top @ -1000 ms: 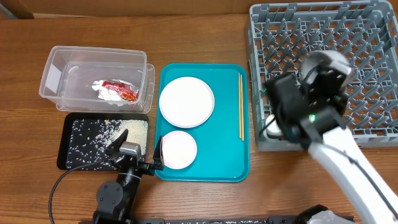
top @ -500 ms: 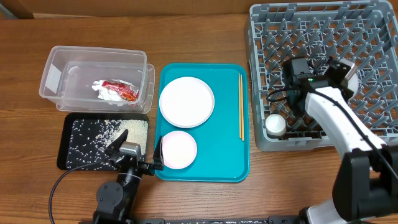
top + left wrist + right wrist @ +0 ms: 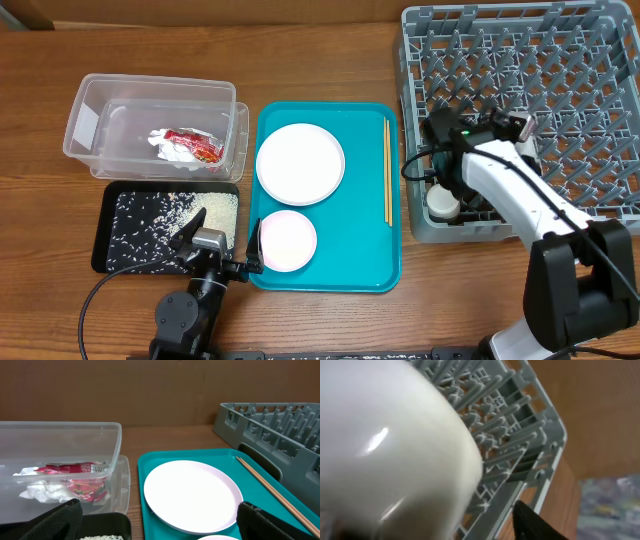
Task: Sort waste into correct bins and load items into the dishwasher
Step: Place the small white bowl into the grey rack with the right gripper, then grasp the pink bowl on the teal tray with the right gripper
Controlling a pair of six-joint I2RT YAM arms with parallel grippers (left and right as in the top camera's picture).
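The red-and-white wrapper [image 3: 186, 146] lies in the clear tub [image 3: 90, 110], also in the left wrist view [image 3: 70, 477]. Rice [image 3: 195, 210] is strewn in the black tray [image 3: 110, 250]. The large plate [image 3: 300, 163], small plate [image 3: 288, 240] and chopsticks [image 3: 388, 170] lie on the teal tray. A small cup [image 3: 443, 203] stands in the grey rack's [image 3: 520, 60] front-left corner. My right gripper [image 3: 445, 165] hovers over that corner, opening at the white bowl [image 3: 390, 455]; one finger is hidden. My left gripper [image 3: 222, 242] is open and empty near the front edge.
The teal tray [image 3: 360, 260] sits between the bins and the rack. The rack's front wall [image 3: 470, 232] and upright pegs surround the right gripper. The clear tub's wall [image 3: 115, 455] and the black tray's corner [image 3: 107, 520] are just ahead of the left gripper.
My right arm has swung from the rack's middle to its front-left corner, turning at the wrist and coming lower. The left arm, plates, chopsticks and bins have not moved.
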